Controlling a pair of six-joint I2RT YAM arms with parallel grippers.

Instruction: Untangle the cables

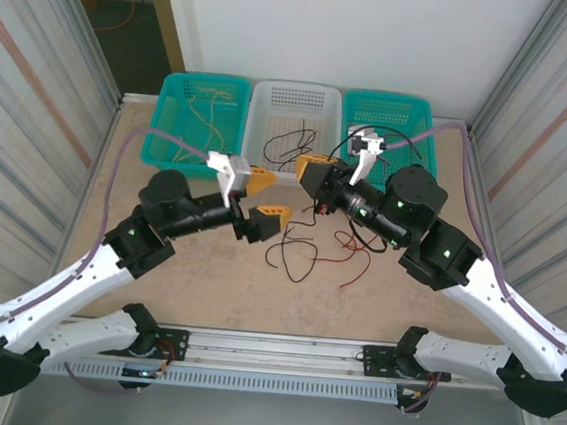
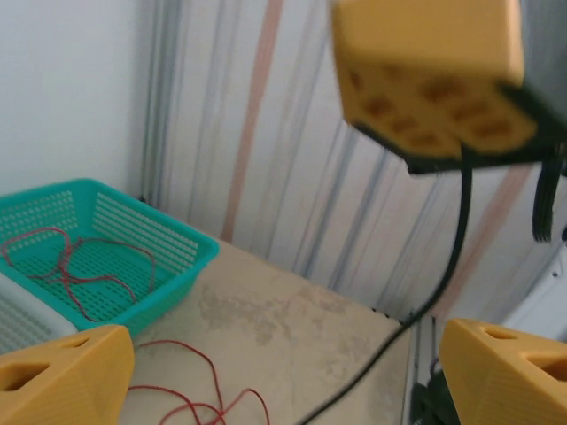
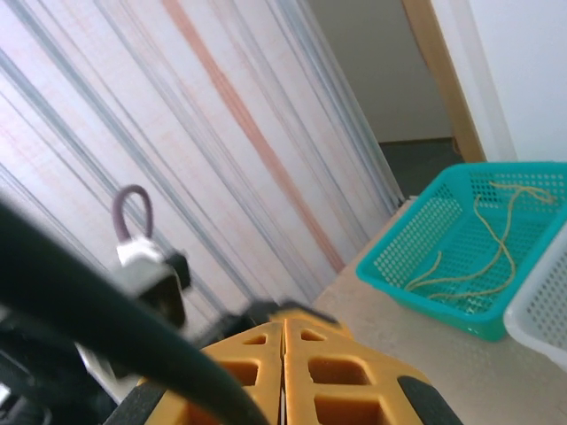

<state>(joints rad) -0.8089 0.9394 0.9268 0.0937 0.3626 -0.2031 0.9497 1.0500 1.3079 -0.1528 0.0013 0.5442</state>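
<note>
Top external: teal plastic basket far left holds thin yellow cables. Left gripper gapes wide, empty. Thin red and black cables sprawl mid-table. Right gripper is closed. Left wrist adds: thin black cable hangs from it.

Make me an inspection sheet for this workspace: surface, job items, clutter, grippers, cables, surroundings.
Surface: tan table, faintly stained.
Job's things: red cable and loose black cable tangled mid-table; yellow cables in the left teal basket; black cables in the white basket; red cables in the right teal basket.
Clutter: nothing seen.
Grippers: left gripper open; right gripper shut, a held black cable hanging from it.
Cables: lilac-grey arm cables loop along both arms.
Surroundings: striped panels on both sides, white wall behind.
</note>
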